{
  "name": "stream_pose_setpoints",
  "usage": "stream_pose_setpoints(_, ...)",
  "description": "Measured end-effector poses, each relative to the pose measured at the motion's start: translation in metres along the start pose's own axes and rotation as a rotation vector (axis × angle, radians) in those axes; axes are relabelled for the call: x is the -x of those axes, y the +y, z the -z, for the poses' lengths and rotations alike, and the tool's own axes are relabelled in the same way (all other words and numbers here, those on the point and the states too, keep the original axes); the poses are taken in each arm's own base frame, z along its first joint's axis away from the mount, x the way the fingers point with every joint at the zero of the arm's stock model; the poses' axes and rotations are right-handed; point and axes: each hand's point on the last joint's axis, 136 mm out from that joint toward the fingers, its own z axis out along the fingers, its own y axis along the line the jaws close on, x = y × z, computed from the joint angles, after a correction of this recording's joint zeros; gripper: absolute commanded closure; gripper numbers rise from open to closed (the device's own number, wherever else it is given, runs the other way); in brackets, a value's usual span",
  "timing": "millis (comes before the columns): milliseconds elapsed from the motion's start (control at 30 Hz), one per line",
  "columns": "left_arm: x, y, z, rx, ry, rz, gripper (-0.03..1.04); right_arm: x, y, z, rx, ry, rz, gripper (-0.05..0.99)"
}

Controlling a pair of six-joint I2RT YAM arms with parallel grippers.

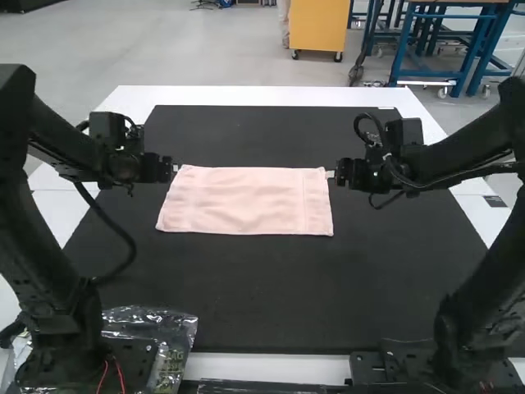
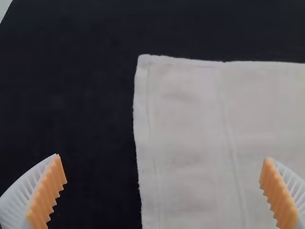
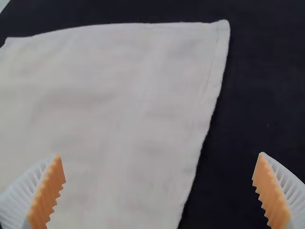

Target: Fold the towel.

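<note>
Okay, so going by the high view, with twelve o'clock at the far side: the pink towel (image 1: 246,201) is lying flat around the middle of the black mat (image 1: 271,287), as a wide, smooth rectangle with its long way running nine to three. Its near edge, on the six o'clock side, is a bit longer than the far one, and there's a seam line near the three o'clock end. Can't tell how many layers it is.

The left gripper (image 1: 175,169) is at the towel's ten o'clock corner, and the right gripper (image 1: 330,174) is at the opposite far corner, a bit past two. Both are spread wide with nothing pinched in them. In the left wrist view one orange pad (image 2: 47,193) is over the mat and the other is over the cloth, with the towel's side edge running between. Same deal in the right wrist view, one pad (image 3: 47,193) over cloth and the other over mat. The corners themselves look pretty flat in both.

As for the rest, white tabletop (image 1: 262,96) borders the mat at twelve, and a crinkly clear plastic bag (image 1: 176,328) sits down at seven o'clock from the towel, by the left arm's base (image 1: 61,353).
</note>
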Motion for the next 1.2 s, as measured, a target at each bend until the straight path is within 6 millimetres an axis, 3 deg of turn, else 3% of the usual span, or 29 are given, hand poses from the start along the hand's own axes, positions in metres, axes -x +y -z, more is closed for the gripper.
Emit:
stream_pose_setpoints(367,-0.047,0.008,-0.041,-0.005,0.105,-0.035,0.05,0.011,-0.012,-0.048,-0.005,-0.005,0.01,0.03)
stream_pose_setpoints(733,-0.021,0.015,-0.073,-0.003,0.059,-0.058,0.05,0.011,-0.02,-0.088,-0.01,0.022,0.042,0.03)
stream_pose_setpoints(933,-0.021,0.018,-0.086,-0.003,0.066,-0.057,0.05,0.014,-0.024,-0.103,-0.011,0.018,0.052,0.03)
stream_pose_setpoints(1200,-0.018,0.022,-0.104,-0.003,0.065,-0.057,0.07,0.002,-0.031,-0.122,-0.02,0.047,0.067,0.03)
